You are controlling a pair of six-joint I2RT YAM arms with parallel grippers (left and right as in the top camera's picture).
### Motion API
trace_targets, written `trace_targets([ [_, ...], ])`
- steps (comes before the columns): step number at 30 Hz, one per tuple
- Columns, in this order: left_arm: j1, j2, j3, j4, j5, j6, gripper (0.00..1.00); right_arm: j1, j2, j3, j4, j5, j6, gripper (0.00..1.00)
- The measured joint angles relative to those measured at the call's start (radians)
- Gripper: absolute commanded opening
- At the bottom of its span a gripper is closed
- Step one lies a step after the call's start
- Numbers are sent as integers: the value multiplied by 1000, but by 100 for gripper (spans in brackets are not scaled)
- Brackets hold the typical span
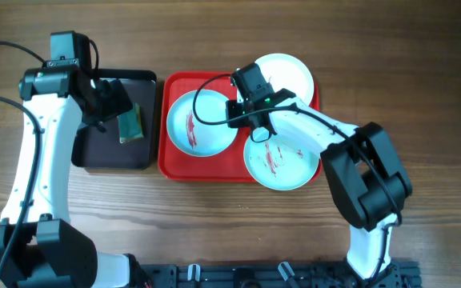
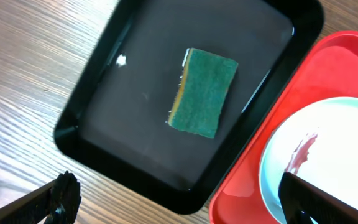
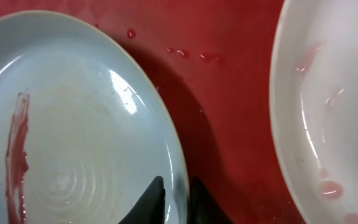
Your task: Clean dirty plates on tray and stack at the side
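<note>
The mint plate (image 3: 73, 137) lay in the red tray (image 3: 229, 124). Its rim ran between the two fingers of the right tool (image 3: 178, 200), one finger inside the bowl and the other outside, over the tray floor. The fingers stood close together with little more than the rim between them, so the tool read as pinched on that rim. The likely purpose was to steady or lift the plate for wiping, since a dark red smear ran down the side farthest from the tool.

To the right of that tool sat the white plate (image 3: 328, 93), apart from the mint one across a strip of wet tray, with pinkish drops in its hollow. Behind the tool, partly under its own arm, lay the second mint plate (image 1: 282, 164), also smeared.

The left tool (image 2: 179, 198) hung with its fingers wide apart and nothing between them, over the left part of the black tray (image 2: 135, 74). The sponge (image 2: 204, 92) lay ahead of it, probably the thing it was meant to fetch. Both trays sat side by side on the wooden surface (image 2: 23, 62).

The right tool's fingers were cut off by the frame edge, so true contact could not be confirmed, nor whether the plate had left the tray. From above, the arm hid part of the second mint plate.
</note>
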Motion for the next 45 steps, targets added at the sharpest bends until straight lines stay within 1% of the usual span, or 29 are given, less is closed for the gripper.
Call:
trace_targets([
  [3, 0, 0, -19, 6, 24, 0, 100, 0, 5, 0, -22, -4, 41, 12],
  [4, 0, 0, -27, 8, 34, 0, 100, 0, 5, 0, -25, -6, 54, 6],
  [5, 0, 1, -32, 11, 42, 0, 98, 0, 5, 0, -27, -8, 74, 4],
  [11, 0, 48, -88, 105, 98, 1, 88, 0, 6, 0, -27, -14, 101, 4],
  [19, 0, 198, -141, 252, 106, 1, 86, 0, 6, 0, -27, -15, 106, 4],
  [23, 0, 249, -143, 310, 115, 29, 70, 0, 6, 0, -27, -15, 106, 4],
  [25, 0, 257, -143, 324, 117, 56, 66, 0, 6, 0, -27, -15, 106, 5],
  [29, 0, 273, -143, 357, 117, 113, 63, 0, 6, 0, -27, -15, 106, 4],
  [32, 0, 300, -143, 383, 117, 134, 61, 0, 6, 0, -27, -15, 106, 4],
  [36, 0, 352, -143, 403, 117, 148, 54, 0, 6, 0, -27, -15, 106, 4],
  [41, 0, 378, -142, 404, 113, 163, 32, 0, 6, 0, -27, -15, 106, 4],
  [42, 1, 378, -142, 404, 113, 167, 29, 0, 6, 0, -27, -15, 106, 4],
  [44, 1, 378, -142, 404, 114, 167, 29, 0, 6, 0, -27, -15, 106, 4],
  [45, 1, 378, -142, 404, 116, 168, 23, 0, 6, 0, -27, -15, 106, 4],
])
